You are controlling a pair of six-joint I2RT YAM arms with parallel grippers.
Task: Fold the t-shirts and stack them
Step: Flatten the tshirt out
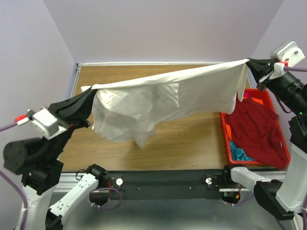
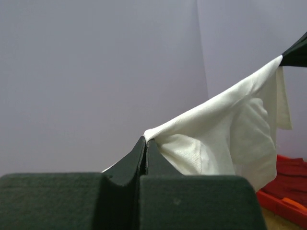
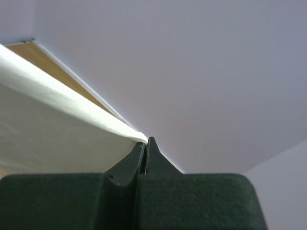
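The red crate (image 1: 259,164) holds a dark red t-shirt (image 1: 254,129) and teal cloth (image 1: 240,154) — the left gripper (image 1: 91,94) and right gripper (image 1: 249,61) each clamp the cream-white t-shirt (image 1: 158,98).

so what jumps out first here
A cream-white t-shirt hangs stretched in mid-air above the wooden table, pinched at one end by the left tool and at the other by the right tool. At the table's right side, a red crate holds a dark red shirt.

Cream-white t-shirt (image 1: 144,103) aloft between left gripper (image 1: 91,94) and right gripper (image 1: 248,61), apparently taut.
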